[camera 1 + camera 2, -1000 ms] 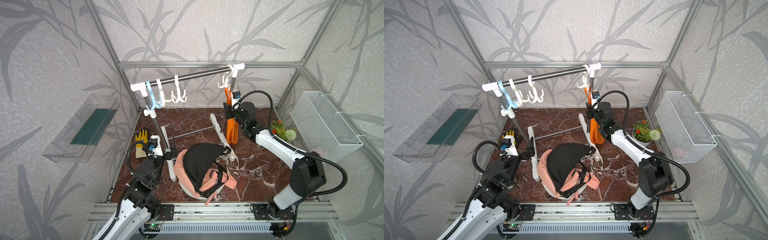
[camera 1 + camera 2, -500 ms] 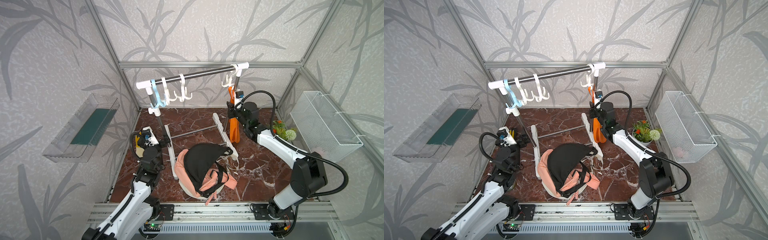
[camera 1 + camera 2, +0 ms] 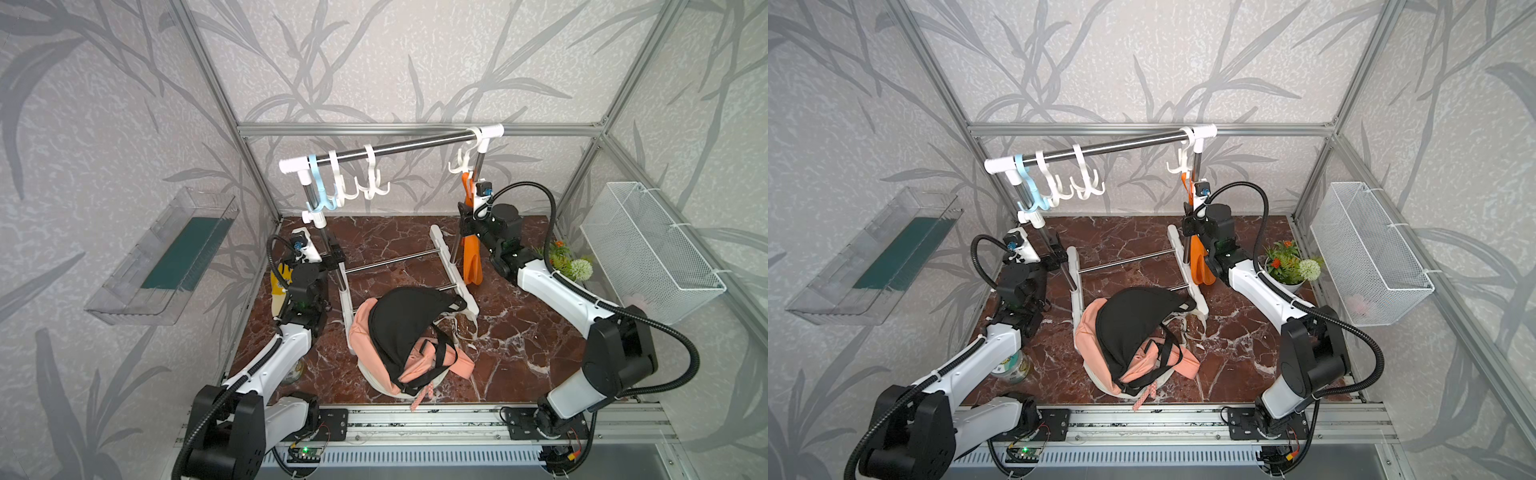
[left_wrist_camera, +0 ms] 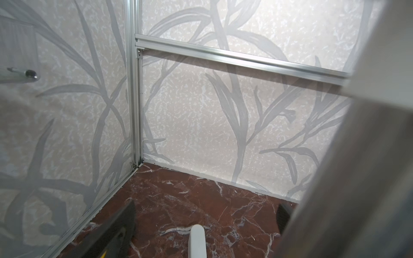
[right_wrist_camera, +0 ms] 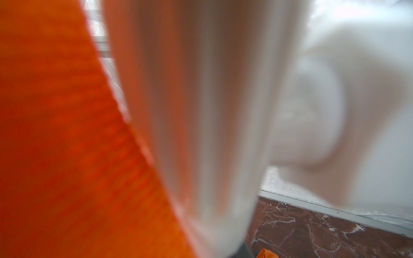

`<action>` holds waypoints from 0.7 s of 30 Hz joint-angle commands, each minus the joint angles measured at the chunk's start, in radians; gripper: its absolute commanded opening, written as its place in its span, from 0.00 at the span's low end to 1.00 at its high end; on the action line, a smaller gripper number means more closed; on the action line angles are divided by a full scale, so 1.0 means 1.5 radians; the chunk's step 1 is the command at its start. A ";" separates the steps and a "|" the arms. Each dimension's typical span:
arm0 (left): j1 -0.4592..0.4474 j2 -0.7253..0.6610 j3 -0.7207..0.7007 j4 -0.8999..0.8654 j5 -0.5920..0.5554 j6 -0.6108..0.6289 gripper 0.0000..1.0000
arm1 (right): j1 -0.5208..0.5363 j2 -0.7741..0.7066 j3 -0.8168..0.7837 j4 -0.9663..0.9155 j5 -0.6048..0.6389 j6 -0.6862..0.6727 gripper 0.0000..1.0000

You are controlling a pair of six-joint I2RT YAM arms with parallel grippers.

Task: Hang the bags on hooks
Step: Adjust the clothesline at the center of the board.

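The rack could tip over. The right hand sits close against the rack's right post, just right of the middle of the frame in both top views. A push or pull there would rock the whole rack. This hand's own camera shows only a blur of white post and an orange cloth. So I cannot tell if this hand is closed on anything. The left hand is open wide with nothing in it. It is just beside the left post, left of the middle of the frame.

The bag lies on the counter in the lower middle of the frame, well apart from both hands. Its top edge rests on the white foot of the rack. If a hand lifts the bag fast, a strap could catch that foot and drag the rack along. The hooks hang on the bar, high above the bag. I think they may slide or swing away if a strap bumps them.

The bag looks soft and floppy. It is black on top and pink below. Black straps loop over the pink part, and a pink tail sticks out at the bottom. Something white peeks out from under it. A floppy heap like this can sag and slip out of a poor grip.
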 commanded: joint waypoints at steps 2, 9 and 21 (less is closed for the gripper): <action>0.035 0.067 0.052 0.046 0.058 -0.029 0.99 | -0.012 -0.032 -0.024 -0.016 0.009 0.049 0.23; 0.062 0.161 0.142 0.076 0.123 -0.056 0.98 | -0.012 -0.064 -0.059 -0.024 0.012 0.061 0.24; 0.078 0.099 0.090 0.050 0.241 -0.125 1.00 | -0.014 -0.170 -0.039 -0.245 -0.135 0.022 0.92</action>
